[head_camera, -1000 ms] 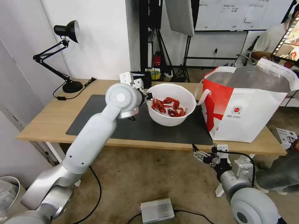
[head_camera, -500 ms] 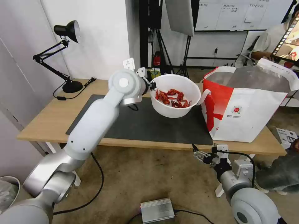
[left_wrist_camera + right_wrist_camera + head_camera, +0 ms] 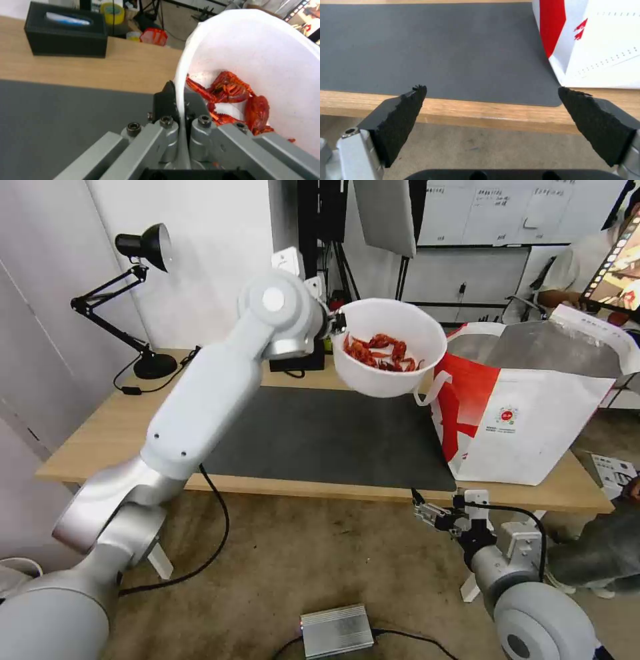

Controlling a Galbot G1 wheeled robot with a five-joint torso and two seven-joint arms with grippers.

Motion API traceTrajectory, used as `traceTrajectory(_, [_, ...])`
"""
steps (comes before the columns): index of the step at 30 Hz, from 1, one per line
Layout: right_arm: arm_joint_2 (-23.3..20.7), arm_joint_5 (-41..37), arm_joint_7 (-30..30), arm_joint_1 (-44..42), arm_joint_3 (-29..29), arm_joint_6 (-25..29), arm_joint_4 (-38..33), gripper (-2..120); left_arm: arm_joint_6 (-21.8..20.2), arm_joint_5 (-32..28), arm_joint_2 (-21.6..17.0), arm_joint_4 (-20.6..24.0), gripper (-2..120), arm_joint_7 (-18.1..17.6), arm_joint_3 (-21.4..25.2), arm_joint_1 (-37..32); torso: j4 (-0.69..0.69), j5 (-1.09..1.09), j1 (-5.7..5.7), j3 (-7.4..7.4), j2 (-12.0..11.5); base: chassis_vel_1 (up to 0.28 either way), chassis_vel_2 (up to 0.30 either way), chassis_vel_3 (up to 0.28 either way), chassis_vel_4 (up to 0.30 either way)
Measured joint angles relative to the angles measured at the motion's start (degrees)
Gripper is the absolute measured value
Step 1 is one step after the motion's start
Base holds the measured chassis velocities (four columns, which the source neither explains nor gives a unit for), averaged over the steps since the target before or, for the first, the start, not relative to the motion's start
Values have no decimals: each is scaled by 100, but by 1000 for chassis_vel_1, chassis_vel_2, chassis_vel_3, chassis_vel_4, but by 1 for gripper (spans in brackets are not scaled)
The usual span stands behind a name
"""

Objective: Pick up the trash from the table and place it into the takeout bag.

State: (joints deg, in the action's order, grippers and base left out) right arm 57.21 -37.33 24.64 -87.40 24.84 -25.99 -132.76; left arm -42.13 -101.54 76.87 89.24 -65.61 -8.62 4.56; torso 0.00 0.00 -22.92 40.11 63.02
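The white round bowl (image 3: pixel 393 370) of red crayfish shells (image 3: pixel 381 350) hangs high above the table (image 3: pixel 100 433), just left of the takeout bag (image 3: pixel 533 407). My left gripper (image 3: pixel 335 321) is shut on the bowl's rim; in the left wrist view the bowl's rim (image 3: pixel 181 82) runs between the two fingers, with the shells (image 3: pixel 233 92) inside. The takeout bag stands open at the table's right end, foil lining showing. My right gripper (image 3: pixel 427 511) waits open just in front of the table's front edge; its pads (image 3: pixel 405 112) stand wide apart facing the dark mat (image 3: pixel 436 45) and the bag's corner (image 3: pixel 596 50).
A black desk lamp (image 3: pixel 137 300) stands at the table's back left with its cable. A black tissue box (image 3: pixel 66 37) sits at the table's back edge. A silver box (image 3: pixel 337 630) lies on the floor. A person sits behind the bag.
My left arm has lifted the bowl off the mat and carried it up and right, toward the bag's opening. The right arm has stayed put.
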Motion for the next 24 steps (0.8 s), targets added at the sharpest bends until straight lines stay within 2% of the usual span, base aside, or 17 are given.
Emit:
traceTrajectory(9, [0,0,0,0,0,0,0,100,0,-9,299,-356,0,25,-4,312,1,0,0,0,0,0,0,0,0])
traceTrajectory(12, [0,0,0,0,0,0,0,100,0,17,584,-603,0,33,5,492,-1,0,0,0,0,0,0,0,0])
traceTrajectory(15, [0,0,0,0,0,0,0,100,0,35,689,-714,0,39,5,561,-1,1,0,0,0,0,0,0,0])
traceTrajectory(19, [0,0,0,0,0,0,0,100,0,156,1039,-1116,0,127,-22,787,-1,1,0,0,0,0,0,0,0])
traceTrajectory(24, [0,0,0,0,0,0,0,100,0,271,1219,-1293,0,179,-51,868,0,1,0,0,0,0,0,0,0])
